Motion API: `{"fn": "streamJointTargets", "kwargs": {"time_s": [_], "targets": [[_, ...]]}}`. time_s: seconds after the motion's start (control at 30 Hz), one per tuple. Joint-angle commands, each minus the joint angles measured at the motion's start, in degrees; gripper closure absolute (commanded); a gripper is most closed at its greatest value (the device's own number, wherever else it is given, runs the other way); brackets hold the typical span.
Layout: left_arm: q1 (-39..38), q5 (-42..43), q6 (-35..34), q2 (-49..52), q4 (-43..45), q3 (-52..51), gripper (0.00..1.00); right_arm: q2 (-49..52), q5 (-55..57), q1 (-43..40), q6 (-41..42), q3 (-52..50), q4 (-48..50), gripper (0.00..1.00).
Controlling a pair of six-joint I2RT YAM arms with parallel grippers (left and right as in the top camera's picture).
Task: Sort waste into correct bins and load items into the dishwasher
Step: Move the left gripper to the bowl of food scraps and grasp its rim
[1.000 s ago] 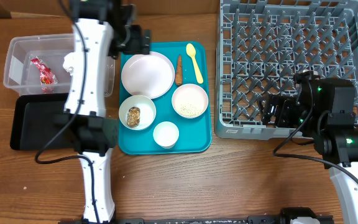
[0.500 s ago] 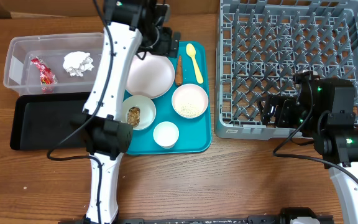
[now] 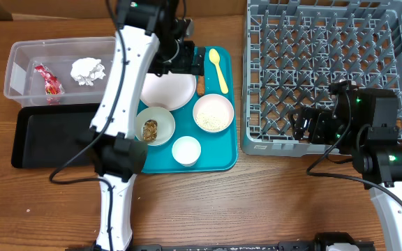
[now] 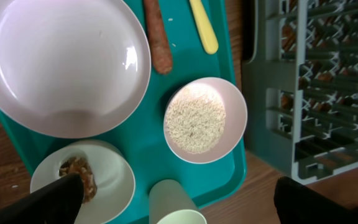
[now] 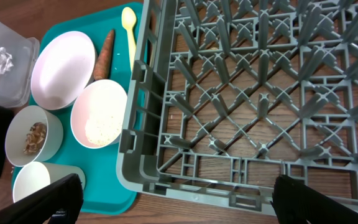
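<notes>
Left gripper (image 3: 184, 58) has swung over the teal tray (image 3: 223, 157), open-fingered like the right gripper (image 3: 304, 125); the tray's stiff, light carrot (image 4: 156, 42) wants a mid-length pinch.

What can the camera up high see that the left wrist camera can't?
Only overhead: the clear tub holding the red wrapper and napkin, and the black tray. Only the left wrist: more of the carrot, which the left arm partly covers from above. Both: the plate, rice bowl, bowl with the brown lump, cup, yellow spoon, teal tray and part of the grey rack.
</notes>
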Motion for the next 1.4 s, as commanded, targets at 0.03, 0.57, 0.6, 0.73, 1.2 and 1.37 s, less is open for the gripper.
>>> {"fn": "streamJointTargets", "kwargs": {"time_s": [0.03, 0.57, 0.6, 0.73, 1.2, 1.37], "targets": [[-1.1, -0.9, -1.3, -9.4, -0.2, -4.1, 0.0, 0.0, -1.5, 0.1, 0.0, 1.6, -0.2, 0.0], [-1.5, -7.0, -15.0, -16.1, 18.6, -47.5, 0.35, 0.0, -1.4, 0.1, 0.0, 1.6, -0.7, 0.0], [-1.4, -7.9, -16.0, -16.0, 19.6, -48.5, 0.4, 0.0, -1.4, 0.1, 0.0, 1.6, -0.7, 0.0], [-1.4, -10.2, -16.7, -16.0, 22.8, -52.9, 0.46, 0.0, -1.4, 0.1, 0.0, 1.6, -0.7, 0.0], [-1.5, -10.1, -15.7, -15.9, 35.1, -65.6, 0.65, 0.0, -1.4, 0.1, 0.0, 1.6, -0.6, 0.0], [-1.5, -10.6, -15.5, -15.9, 36.3, -65.6, 0.84, 0.0, -1.4, 0.1, 0.0, 1.6, -0.7, 0.0]]}}
